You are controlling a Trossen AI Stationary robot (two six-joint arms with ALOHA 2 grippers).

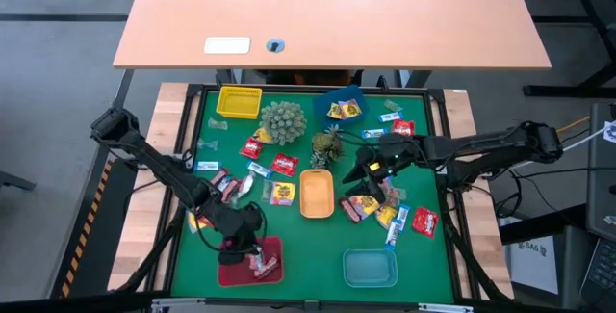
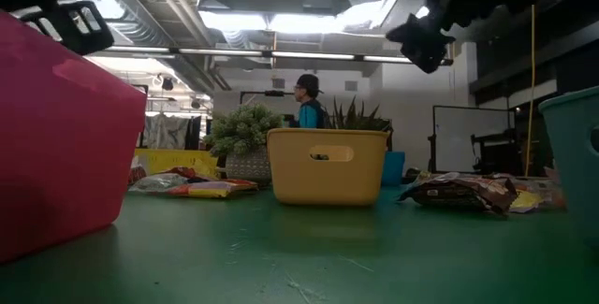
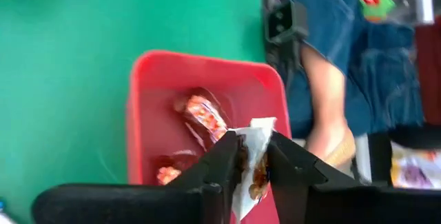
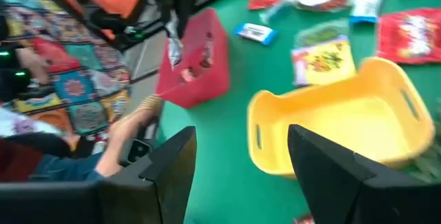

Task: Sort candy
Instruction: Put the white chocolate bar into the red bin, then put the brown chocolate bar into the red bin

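My left pincer [image 3: 253, 156] pinches a candy [image 3: 252, 162] over the red tray [image 3: 162, 86]; it's light, crinkly, slippery.

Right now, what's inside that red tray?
Two brown-pink wrapped candies lie in the red tray. The left gripper hangs over it holding another, hiding part of the floor.

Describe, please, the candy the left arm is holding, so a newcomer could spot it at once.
Find the red tray at the near edge of the green mat. The left gripper hangs right above it, its fingers pinching a brown-and-white wrapped candy. It is the only sweet held off the table; two similar ones lie in the tray.
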